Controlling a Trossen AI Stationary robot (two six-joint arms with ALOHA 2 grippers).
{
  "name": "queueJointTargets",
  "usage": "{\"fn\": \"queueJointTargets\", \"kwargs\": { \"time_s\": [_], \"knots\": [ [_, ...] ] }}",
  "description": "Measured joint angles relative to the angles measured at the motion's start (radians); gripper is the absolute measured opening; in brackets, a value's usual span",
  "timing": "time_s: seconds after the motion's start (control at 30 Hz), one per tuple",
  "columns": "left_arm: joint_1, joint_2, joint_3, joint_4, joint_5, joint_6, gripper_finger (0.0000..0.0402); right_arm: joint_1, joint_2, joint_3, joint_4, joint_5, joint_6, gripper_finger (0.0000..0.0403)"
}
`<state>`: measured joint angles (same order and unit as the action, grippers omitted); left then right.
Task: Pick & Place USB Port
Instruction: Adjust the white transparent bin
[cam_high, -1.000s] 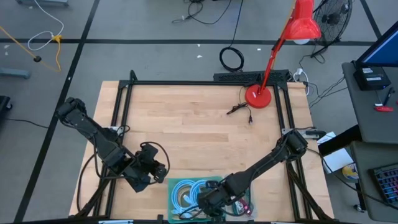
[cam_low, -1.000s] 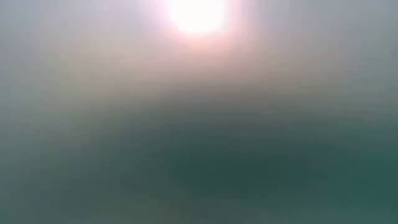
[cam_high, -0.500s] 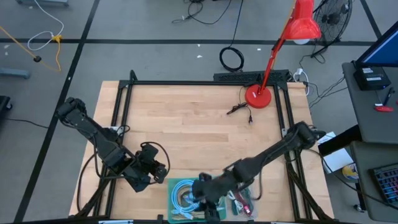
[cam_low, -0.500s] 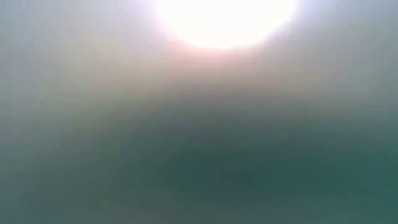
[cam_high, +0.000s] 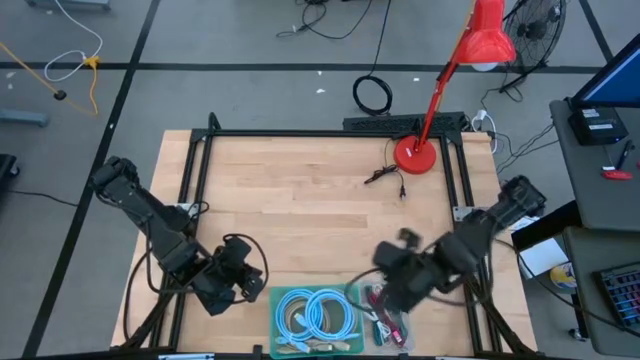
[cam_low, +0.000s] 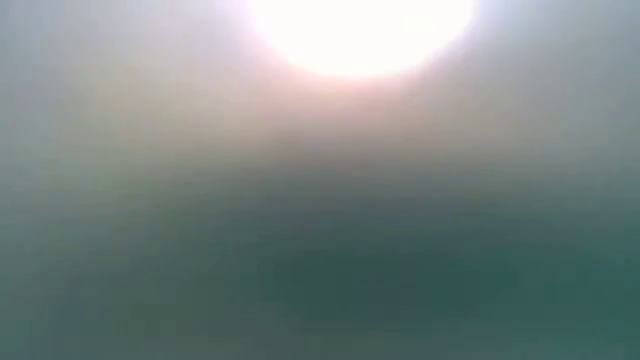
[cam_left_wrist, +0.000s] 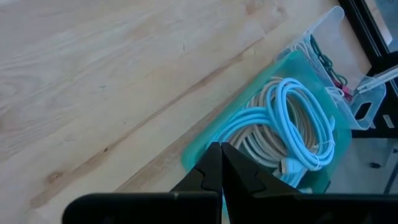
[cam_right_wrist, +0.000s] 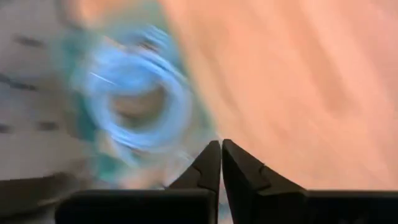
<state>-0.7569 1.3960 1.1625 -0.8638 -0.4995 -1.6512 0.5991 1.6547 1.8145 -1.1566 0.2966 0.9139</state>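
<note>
Nowhere is any writing legible. Both the left gripper (cam_left_wrist: 221, 163) and right gripper (cam_right_wrist: 221, 160) are pinched closed, empty, above the wooden table (cam_high: 300, 190) near the cable bin (cam_high: 283, 345).

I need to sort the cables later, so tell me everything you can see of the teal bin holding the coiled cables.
The teal rectangular plastic bin sits at the wooden table's near edge, between the two arms. It looks translucent, with low walls, and lies flat and upright. Inside lie light-blue coiled cables over cream-coloured coiled ones. A clear plastic compartment with darker, reddish cables adjoins its right side. Neither tool touches it.
</note>
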Motion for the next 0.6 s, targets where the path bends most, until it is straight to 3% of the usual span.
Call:
{"fn": "queueJointTargets", "kwargs": {
  "time_s": [0.1,0.2,0.43,0.6],
  "knots": [
    [-0.011,0.0,0.0,0.0,-0.005,0.0,0.0,0.042,-0.009,-0.041,-0.233,0.058,0.168,0.0007],
    [-0.017,0.0,0.0,0.0,-0.025,-0.002,0.0,0.064,-0.009,-0.138,-0.316,0.07,0.28,0.0001],
    [-0.018,0.0,0.0,0.001,-0.034,-0.007,0.0,0.077,-0.006,-0.46,-0.15,-0.113,0.43,0.0001],
    [-0.017,0.0,0.0,0.003,-0.034,-0.012,0.0,0.1,-0.021,-0.596,-0.148,-0.12,0.546,0.0]
  ]
}}
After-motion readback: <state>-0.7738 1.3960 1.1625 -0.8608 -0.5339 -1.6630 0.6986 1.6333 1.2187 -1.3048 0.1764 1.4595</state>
